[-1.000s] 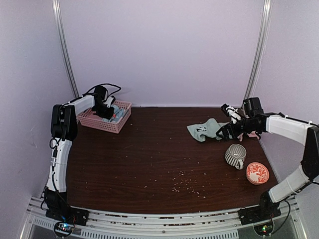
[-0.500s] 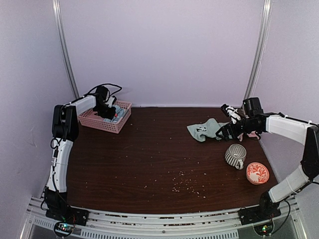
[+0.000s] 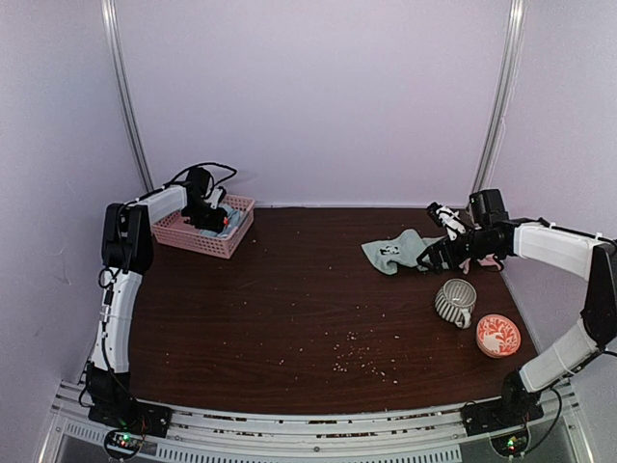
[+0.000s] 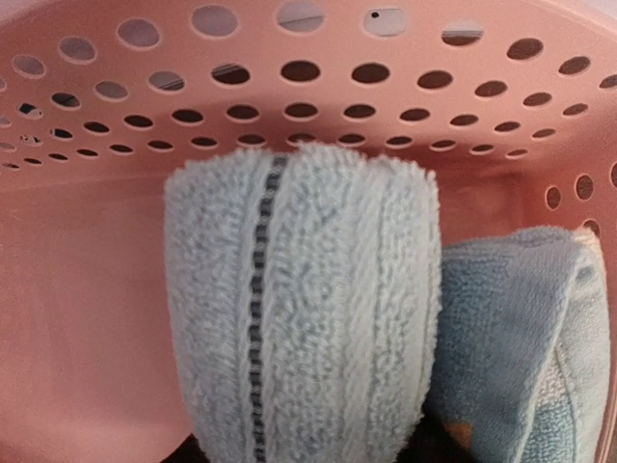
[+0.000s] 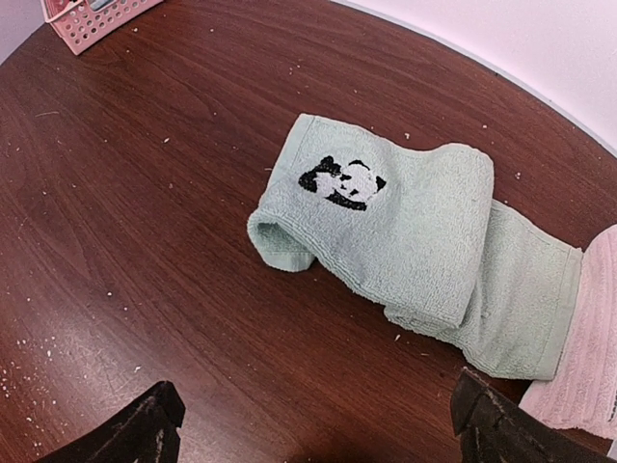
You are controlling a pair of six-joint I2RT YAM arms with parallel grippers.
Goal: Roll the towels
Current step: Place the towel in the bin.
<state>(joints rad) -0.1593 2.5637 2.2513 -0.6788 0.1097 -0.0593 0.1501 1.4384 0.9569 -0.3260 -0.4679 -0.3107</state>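
Now: one roll lodged in the basket, green towel up next.

Left pincer (image 3: 210, 214) sits down in the pink basket (image 4: 96, 318), close over a rolled light blue towel (image 4: 299, 309) against the perforated wall, with a second blue towel (image 4: 521, 338) touching it; its jaws are about half open, though whether they are moving cannot be told. Right pincer (image 5: 318, 424) hangs wide and empty over the desk (image 5: 145, 241), just short of the sage green towel (image 5: 415, 241), which is loosely folded with the pink towel (image 5: 583, 376) at its end. Judgement: depositing step. Next, lift left clear without snagging the roll; right must catch a green edge.
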